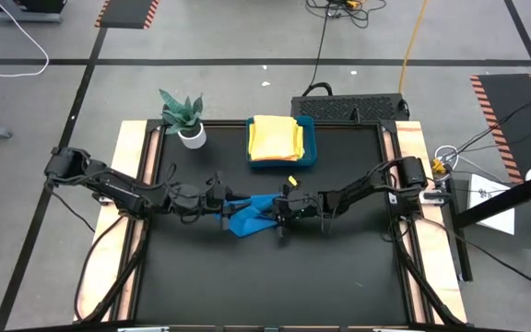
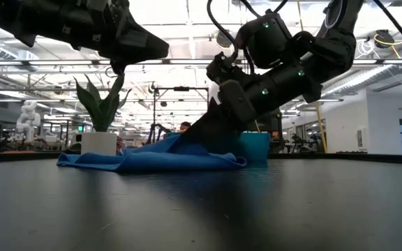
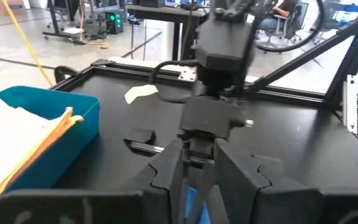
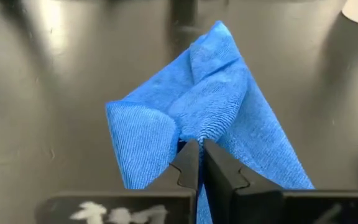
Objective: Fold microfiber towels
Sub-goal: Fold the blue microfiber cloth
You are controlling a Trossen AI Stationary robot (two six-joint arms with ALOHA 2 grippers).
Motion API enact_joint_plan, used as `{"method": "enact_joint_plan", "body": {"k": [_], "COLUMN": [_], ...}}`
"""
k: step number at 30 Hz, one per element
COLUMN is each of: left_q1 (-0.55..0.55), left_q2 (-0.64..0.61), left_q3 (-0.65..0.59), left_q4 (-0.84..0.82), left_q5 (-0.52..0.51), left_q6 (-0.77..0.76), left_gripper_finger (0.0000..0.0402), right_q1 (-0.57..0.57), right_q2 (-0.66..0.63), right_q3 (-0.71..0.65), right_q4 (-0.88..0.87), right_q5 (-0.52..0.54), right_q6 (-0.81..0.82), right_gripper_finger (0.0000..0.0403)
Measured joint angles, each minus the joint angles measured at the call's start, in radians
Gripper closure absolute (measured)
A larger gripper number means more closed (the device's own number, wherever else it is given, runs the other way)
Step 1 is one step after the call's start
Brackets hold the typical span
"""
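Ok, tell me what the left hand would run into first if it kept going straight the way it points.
Most likely the right hand, pinched shut on the blue towel directly ahead of the left hand; depth between them is unclear.

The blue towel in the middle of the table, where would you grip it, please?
Grip the blue towel at a raised corner fold, coming from the right, where the right gripper is shut on one; the rest lies crumpled on the table, offering no flat edge.
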Motion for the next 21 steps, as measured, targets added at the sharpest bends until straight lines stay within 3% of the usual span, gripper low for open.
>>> {"method": "enact_joint_plan", "body": {"k": [11, 16, 21], "left_q1": [-0.004, -0.016, -0.016], "left_q2": [0.000, 0.000, 0.000], "left_q3": [0.000, 0.000, -0.001], "left_q4": [0.002, -0.005, -0.007], "left_q5": [0.003, 0.007, 0.009], "left_q6": [0.011, 0.012, 0.046], "left_gripper_finger": [0.0309, 0.0309, 0.0309], "right_q1": [0.005, 0.003, 0.004], "right_q2": [0.000, -0.002, -0.074], "right_q3": [0.000, 0.000, -0.002], "right_q4": [0.048, 0.062, 0.043], "right_q5": [-0.001, -0.049, -0.022], "right_q6": [0.029, 0.041, 0.048], "right_gripper_finger": [0.0401, 0.0401, 0.0401]}}
